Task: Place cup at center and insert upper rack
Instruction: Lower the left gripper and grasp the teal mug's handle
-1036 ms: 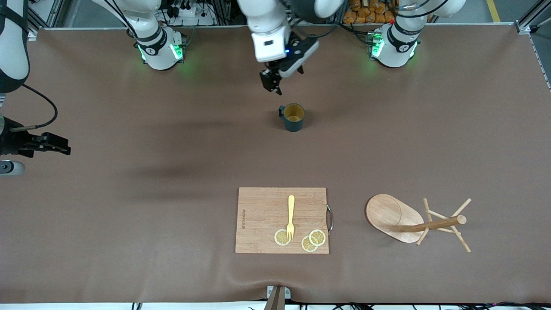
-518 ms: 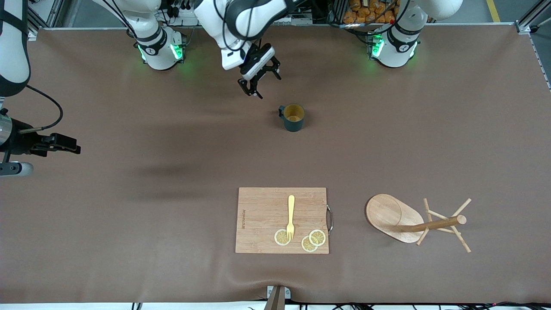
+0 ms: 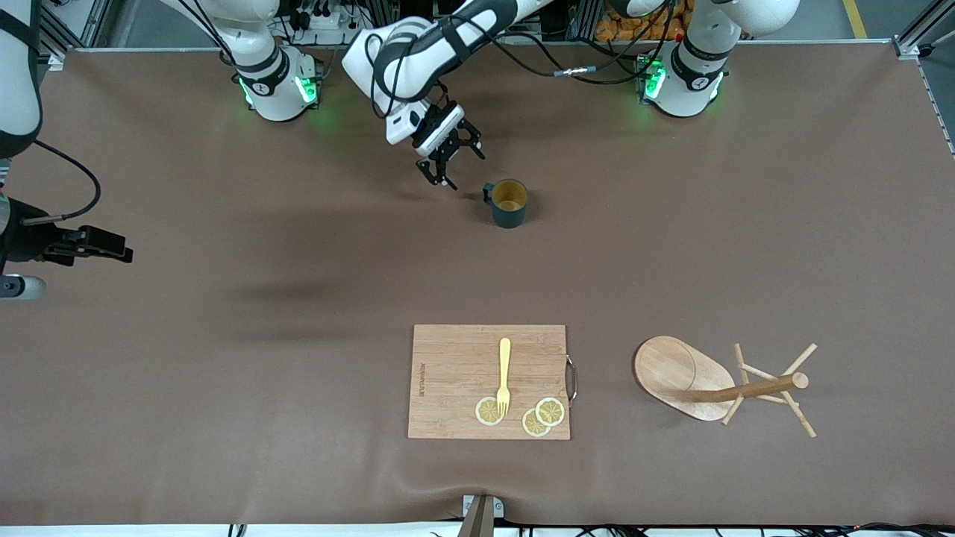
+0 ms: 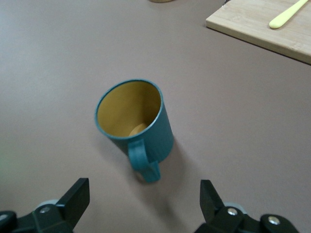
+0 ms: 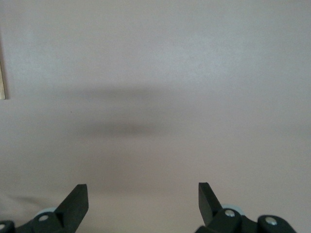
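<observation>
brown table cover (image 3: 224,373), grey floor (image 3: 880,19) at table's edge

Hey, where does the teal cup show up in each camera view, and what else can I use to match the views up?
Front view: the cup stands upright on the table, near the open left gripper.
Left wrist view: the cup is mid-picture, handle toward the gripper.
Right wrist view: the cup is not in it.
Shared landmark: the cutting board with its yellow fork; a corner shows in the left wrist view.
</observation>
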Action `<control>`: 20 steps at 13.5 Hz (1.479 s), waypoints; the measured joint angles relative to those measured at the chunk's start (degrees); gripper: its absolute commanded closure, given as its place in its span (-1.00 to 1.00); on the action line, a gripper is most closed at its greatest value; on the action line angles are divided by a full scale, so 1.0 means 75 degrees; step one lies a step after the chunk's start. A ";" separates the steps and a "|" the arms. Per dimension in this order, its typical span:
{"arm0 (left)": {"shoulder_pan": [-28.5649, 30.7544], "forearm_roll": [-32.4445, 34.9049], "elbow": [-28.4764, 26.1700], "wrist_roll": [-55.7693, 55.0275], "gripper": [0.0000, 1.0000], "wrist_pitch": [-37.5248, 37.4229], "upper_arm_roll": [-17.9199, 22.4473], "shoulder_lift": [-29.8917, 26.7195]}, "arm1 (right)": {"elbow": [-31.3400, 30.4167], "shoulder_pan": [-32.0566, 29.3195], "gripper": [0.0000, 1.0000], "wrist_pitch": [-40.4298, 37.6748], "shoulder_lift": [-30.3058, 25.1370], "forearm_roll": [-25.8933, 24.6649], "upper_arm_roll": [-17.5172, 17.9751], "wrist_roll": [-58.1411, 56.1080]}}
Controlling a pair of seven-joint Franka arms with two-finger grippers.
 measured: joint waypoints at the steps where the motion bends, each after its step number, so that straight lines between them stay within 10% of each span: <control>1: 0.0008 0.0087 0.0020 0.0000 -1.00 -0.0008 0.0066 0.0103 | 0.0076 -0.0008 -1.00 0.0000 -0.0030 0.0000 -0.0001 0.0000; 10: 0.0015 0.0286 0.0067 -0.0217 -1.00 -0.0032 0.0226 0.0738 | 0.0215 0.0154 -1.00 -0.0003 -0.0223 0.0000 -0.0057 0.0143; 15: 0.0033 0.0286 0.0080 -0.0252 0.45 -0.0036 0.0232 0.0767 | 0.0218 0.0524 -1.00 -0.0009 -0.0285 0.0000 -0.0417 0.0159; 20: 0.0050 0.0286 0.0120 -0.0249 1.00 -0.0039 0.0233 0.0767 | 0.0218 0.1274 -1.00 -0.0012 -0.0291 0.0000 -0.1174 0.0164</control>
